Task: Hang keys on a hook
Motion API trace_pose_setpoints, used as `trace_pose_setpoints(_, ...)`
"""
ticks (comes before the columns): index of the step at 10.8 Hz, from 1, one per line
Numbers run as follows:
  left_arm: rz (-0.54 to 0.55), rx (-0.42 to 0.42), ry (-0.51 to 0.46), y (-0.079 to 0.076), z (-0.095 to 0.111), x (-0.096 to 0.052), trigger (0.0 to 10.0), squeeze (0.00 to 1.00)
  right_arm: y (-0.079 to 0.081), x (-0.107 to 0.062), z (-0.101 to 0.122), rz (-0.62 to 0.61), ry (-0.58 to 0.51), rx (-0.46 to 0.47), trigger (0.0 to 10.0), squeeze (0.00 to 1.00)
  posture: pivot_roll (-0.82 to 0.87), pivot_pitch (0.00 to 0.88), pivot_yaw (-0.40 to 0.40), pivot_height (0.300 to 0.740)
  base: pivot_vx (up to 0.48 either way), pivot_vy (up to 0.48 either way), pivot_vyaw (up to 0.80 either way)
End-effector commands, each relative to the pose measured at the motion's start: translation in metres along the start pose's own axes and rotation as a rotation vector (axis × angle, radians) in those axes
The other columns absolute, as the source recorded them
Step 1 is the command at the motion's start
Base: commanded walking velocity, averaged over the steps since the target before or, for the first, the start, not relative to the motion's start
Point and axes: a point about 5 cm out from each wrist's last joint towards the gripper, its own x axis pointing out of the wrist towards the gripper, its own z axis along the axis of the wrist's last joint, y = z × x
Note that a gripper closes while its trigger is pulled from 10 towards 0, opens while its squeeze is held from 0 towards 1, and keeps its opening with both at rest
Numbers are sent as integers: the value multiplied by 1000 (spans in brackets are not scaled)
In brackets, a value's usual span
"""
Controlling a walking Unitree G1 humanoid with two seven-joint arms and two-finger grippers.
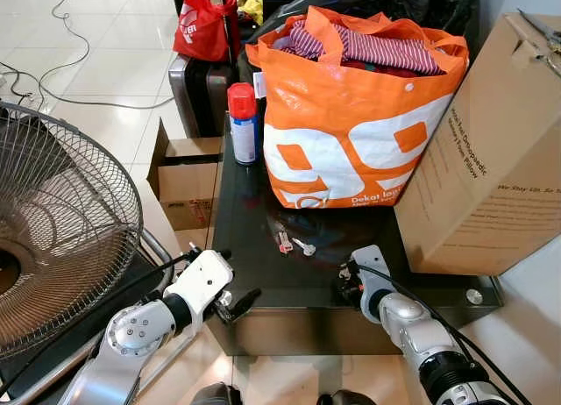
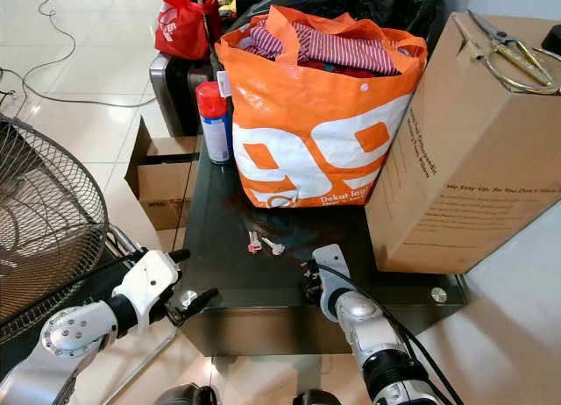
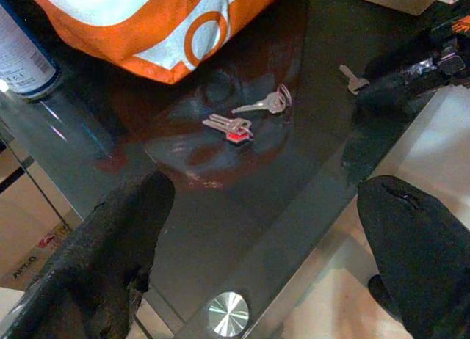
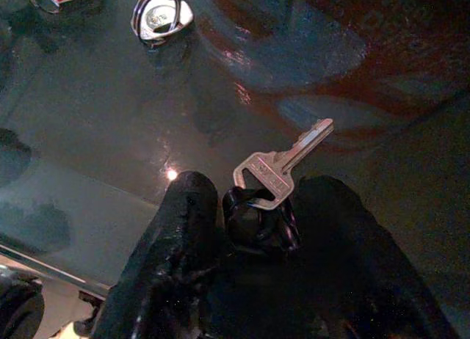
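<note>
Two loose keys lie mid-way across the black glass table: a red-tagged key and a silver key on a ring, in front of the orange bag. My right gripper rests low at the table's front edge. It is shut on a third silver key by its black head piece, and the blade points out over the glass. That key also shows in the left wrist view, beside the right gripper's dark fingers. My left gripper hovers open at the table's front left corner, holding nothing.
A full orange shopping bag stands at the back of the table. Next to it is a red-capped spray can, and a big cardboard box stands on the right. A floor fan is at the left, and an open carton is behind it.
</note>
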Motion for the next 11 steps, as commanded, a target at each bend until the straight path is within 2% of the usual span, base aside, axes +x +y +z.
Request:
trace_pose_setpoints(1, -12, 4, 1, -2, -1, 2, 10000, 0, -3, -1, -5, 0, 18, -20, 0, 0, 3, 121, -4, 740, 0, 0, 0)
trace_pose_setpoints(6, -13, 11, -1, -2, -1, 4, 10000, 0, -6, -2, -7, 3, 27, -48, 0, 0, -4, 114, -5, 740, 0, 0, 0)
trace_pose_setpoints(7, -14, 11, -2, -2, -1, 4, 10000, 0, -5, -2, -3, 4, 2, -57, 10000, 0, -4, 114, -5, 740, 0, 0, 0)
trace_pose_setpoints(8, -14, 11, -3, -2, -1, 4, 10000, 0, -4, -2, 0, 7, -18, -54, 10000, 0, -6, 115, -5, 740, 0, 0, 0)
trace_pose_setpoints(9, -15, 12, -3, -3, -1, 4, 10000, 0, -4, -3, 1, 16, -26, -28, 10000, 906, -6, 115, -5, 740, 0, 0, 0)
trace_pose_setpoints(10, -16, 12, -4, -3, -1, 4, 10000, 0, -4, -3, 1, 18, -26, -33, 10000, 1000, -7, 116, -5, 740, 0, 0, 0)
trace_pose_setpoints(11, -16, 12, -5, -3, -1, 5, 10000, 0, -4, -3, 1, 20, -23, -50, 10000, 1000, -8, 116, -5, 740, 0, 0, 0)
